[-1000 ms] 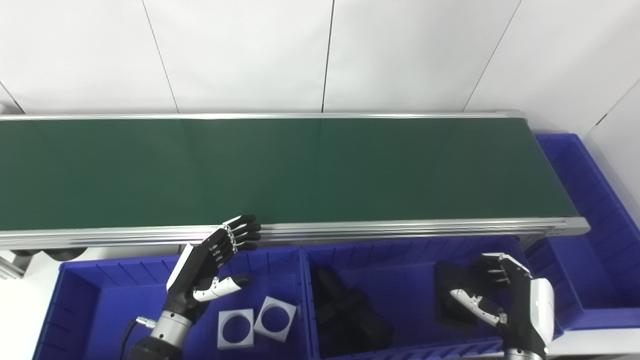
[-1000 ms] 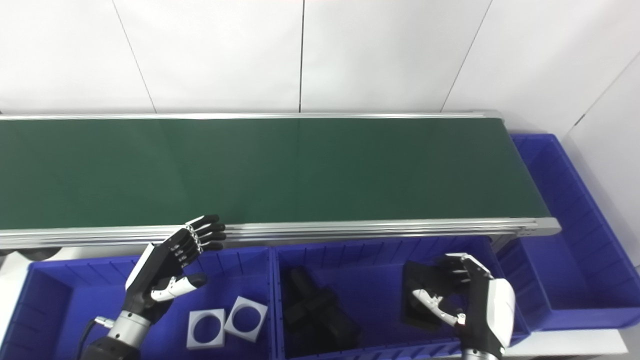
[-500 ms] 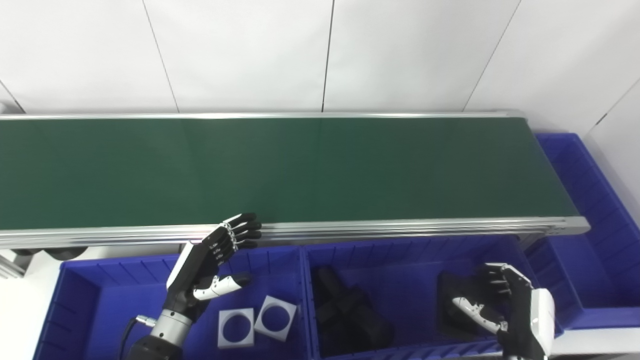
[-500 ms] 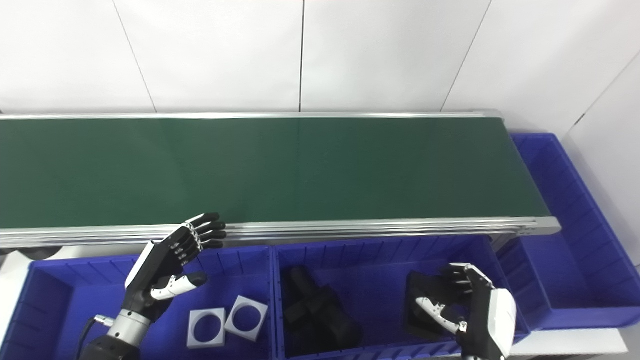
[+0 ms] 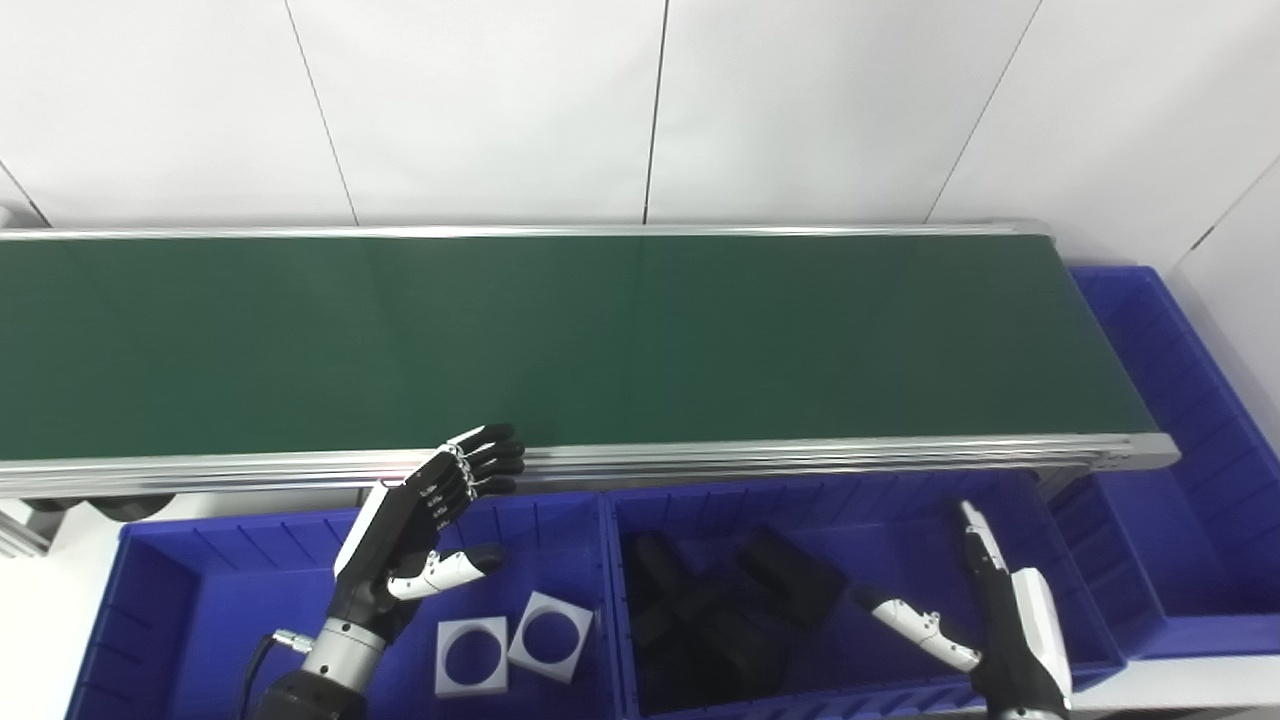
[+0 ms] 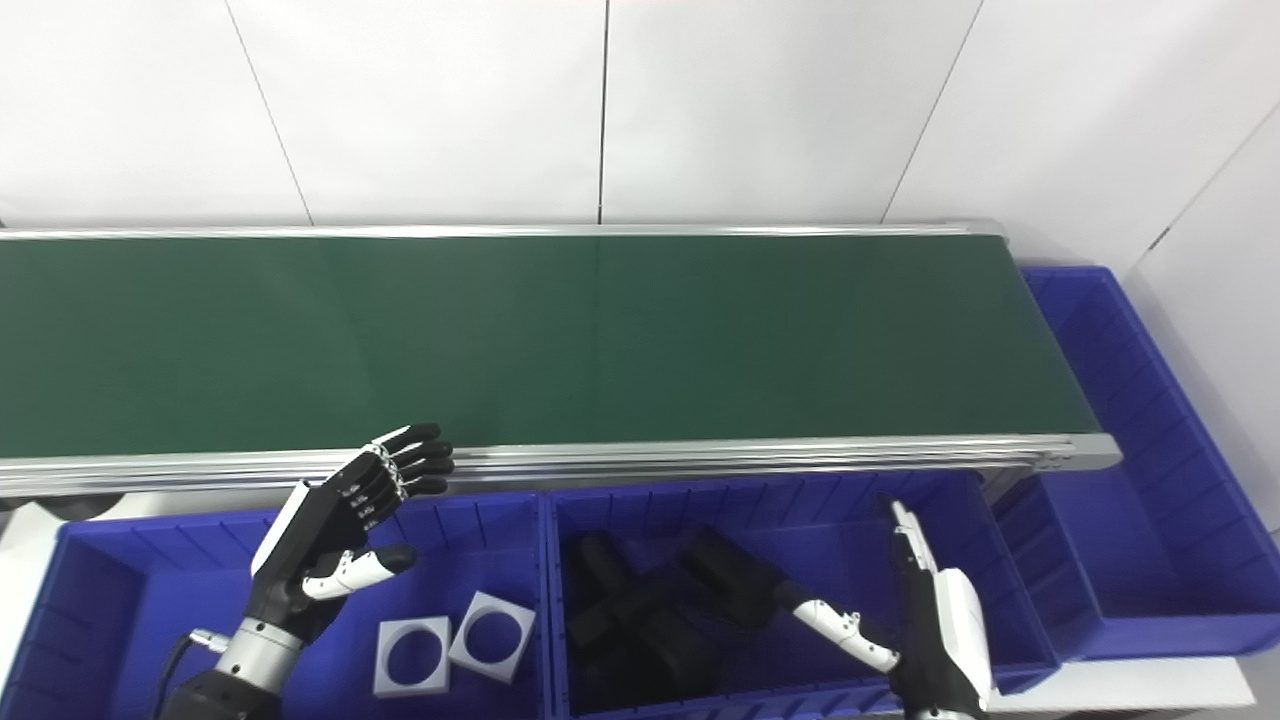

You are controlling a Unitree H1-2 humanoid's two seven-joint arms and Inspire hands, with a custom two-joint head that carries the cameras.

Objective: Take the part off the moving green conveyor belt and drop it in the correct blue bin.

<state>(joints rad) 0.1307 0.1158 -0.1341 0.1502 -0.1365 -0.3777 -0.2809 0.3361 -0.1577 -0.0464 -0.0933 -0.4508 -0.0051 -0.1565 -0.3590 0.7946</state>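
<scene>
Just left of the open, empty right robot hand [image 5: 985, 625], black part [image 5: 795, 580] in middle blue bin [image 5: 1075, 600].

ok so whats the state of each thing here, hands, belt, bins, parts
left hand: open, empty, above the left bin
right hand: open, fingers spread, holding nothing
conveyor belt: bare, no part on it
left bin: holds two white square rings, lying flat
middle bin: holds a pile of black parts
end bin: nothing visible inside
</scene>
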